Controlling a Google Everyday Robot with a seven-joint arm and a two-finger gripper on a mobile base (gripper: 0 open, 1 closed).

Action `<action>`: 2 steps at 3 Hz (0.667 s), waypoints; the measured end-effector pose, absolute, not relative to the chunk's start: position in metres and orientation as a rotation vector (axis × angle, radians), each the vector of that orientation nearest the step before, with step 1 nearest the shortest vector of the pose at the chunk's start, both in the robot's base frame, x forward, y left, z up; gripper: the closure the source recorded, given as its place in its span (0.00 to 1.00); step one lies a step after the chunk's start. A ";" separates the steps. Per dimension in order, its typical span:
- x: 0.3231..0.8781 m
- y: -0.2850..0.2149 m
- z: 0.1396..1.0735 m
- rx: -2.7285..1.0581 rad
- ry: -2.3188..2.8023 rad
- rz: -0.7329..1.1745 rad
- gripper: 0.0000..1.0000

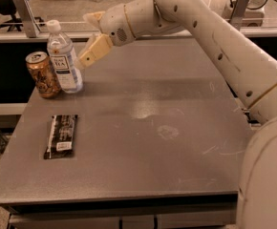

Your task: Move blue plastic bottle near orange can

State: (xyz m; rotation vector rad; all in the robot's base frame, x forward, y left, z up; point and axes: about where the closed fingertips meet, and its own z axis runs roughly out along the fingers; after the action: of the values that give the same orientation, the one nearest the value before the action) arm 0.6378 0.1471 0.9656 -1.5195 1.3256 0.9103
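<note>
The blue plastic bottle (64,58), clear with a white cap and a white label, stands upright at the table's far left corner. The orange can (43,74) stands right beside it on its left, touching or nearly so. My gripper (91,35) hangs just to the right of the bottle at about its shoulder height, apart from it. It is open and empty, with one tan finger (94,50) low and the other higher up.
A flat black snack bar wrapper (61,136) lies on the grey table (153,142) in front of the can. My white arm (215,37) reaches in from the right over the table's far side. A railing runs behind the table.
</note>
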 end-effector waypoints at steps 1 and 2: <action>0.632 0.103 0.973 -1.404 1.371 0.820 0.00; 0.637 0.090 0.970 -1.364 1.395 0.793 0.00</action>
State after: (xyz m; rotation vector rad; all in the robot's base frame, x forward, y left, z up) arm 0.6370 0.0896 0.9698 -1.3639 1.3950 0.7932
